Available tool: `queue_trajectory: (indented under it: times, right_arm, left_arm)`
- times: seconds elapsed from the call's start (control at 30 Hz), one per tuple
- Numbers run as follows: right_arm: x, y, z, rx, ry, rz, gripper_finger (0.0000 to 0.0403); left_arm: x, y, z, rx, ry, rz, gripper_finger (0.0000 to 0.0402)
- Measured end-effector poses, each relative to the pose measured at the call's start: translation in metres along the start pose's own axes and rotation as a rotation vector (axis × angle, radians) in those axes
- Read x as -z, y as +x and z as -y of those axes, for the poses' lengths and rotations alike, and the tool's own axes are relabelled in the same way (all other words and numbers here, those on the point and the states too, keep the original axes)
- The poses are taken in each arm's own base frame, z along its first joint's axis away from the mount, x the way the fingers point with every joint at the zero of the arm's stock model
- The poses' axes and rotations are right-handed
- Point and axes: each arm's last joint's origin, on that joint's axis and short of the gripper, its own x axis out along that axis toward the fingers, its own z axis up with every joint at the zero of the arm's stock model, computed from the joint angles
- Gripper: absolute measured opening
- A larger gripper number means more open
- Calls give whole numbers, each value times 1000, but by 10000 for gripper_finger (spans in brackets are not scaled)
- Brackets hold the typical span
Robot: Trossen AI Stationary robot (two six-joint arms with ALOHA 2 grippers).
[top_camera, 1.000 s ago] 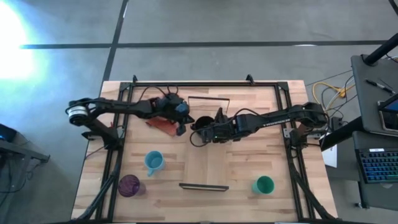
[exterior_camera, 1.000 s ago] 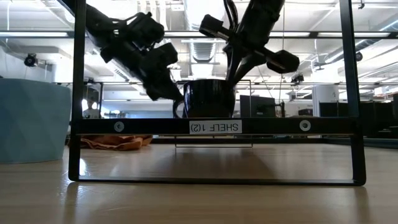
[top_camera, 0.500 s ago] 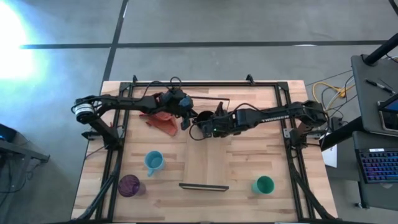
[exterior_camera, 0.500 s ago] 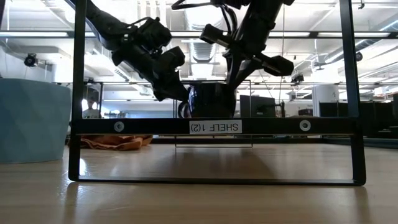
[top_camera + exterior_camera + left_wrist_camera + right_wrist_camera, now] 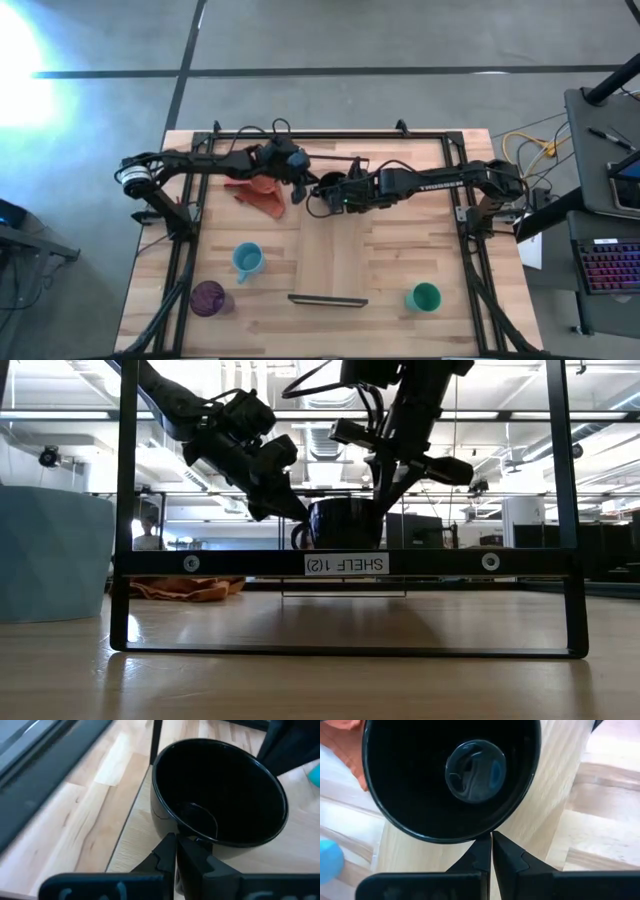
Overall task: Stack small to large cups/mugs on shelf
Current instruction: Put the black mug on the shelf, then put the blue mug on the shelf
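A black cup (image 5: pixel 328 186) stands upright on the far part of the shelf (image 5: pixel 335 255), a long light-wood board with dark rails at its short ends. My left gripper (image 5: pixel 300 188) is shut at the cup's left side. My right gripper (image 5: pixel 338 197) is shut at the cup's near-right side. In the low view the cup (image 5: pixel 345 523) shows between both grippers, its base hidden behind the near rail (image 5: pixel 345 563). A light blue cup (image 5: pixel 247 260), a purple cup (image 5: pixel 209 297) and a green cup (image 5: pixel 424 296) stand on the table. My left gripper's shut fingertips (image 5: pixel 169 842) meet the cup's outer wall (image 5: pixel 165 822) just below the rim, slanting down from the table's left. The cup stands upright on the shelf. My right gripper's shut fingertips (image 5: pixel 487 842) meet the outer edge of the cup's rim (image 5: pixel 470 839), slanting down from the table's right. Both fingers are outside the cup.
An orange cloth (image 5: pixel 262 194) lies on the table left of the shelf, under my left arm. The dark frame posts (image 5: pixel 125 510) stand at the table's sides. The near half of the shelf is bare.
The black cup has slid a little along the shelf toward the table's far edge, staying upright. My right gripper has gone the same way with it. My left gripper has gone that way with it too.
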Motion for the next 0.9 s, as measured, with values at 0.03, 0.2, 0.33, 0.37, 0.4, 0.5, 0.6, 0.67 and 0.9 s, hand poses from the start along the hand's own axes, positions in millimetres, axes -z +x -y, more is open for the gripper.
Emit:
queue_trajectory:
  times: [0.03, 0.2, 0.33, 0.37, 0.4, 0.5, 0.6, 0.67, 0.9]
  right_arm:
    - [0, 0, 0, -5, -1, 2, 9]
    - [-1, 0, -2, -19, -3, -1, 9]
    - [0, 0, -2, -26, -31, -24, 9]
    - [0, 0, -2, -25, -33, -25, 9]
    - [0, 0, -2, -25, -33, -26, 9]
    - [0, -2, -1, -27, -35, -25, 9]
    - [-1, -6, 0, -34, -49, -22, 9]
    - [-2, -13, 1, -44, -50, -13, 9]
    - [-1, -49, 14, -44, -109, 11, 9]
  left_arm:
    - [-1, -1, -1, -4, -2, 3, 0]
    - [-3, -2, -6, -16, -7, 12, 0]
    - [-2, -3, -9, -25, -16, 3, 0]
    - [-2, -3, -10, -26, -18, -1, 0]
    - [-2, -4, -10, -28, -20, -2, 0]
    - [-2, -4, -10, -30, -20, -1, 0]
    - [-4, -7, -10, -42, -19, 0, 0]
    - [-6, -12, -9, -48, -22, -5, 0]
    - [-15, -51, 9, -32, -35, -17, 0]
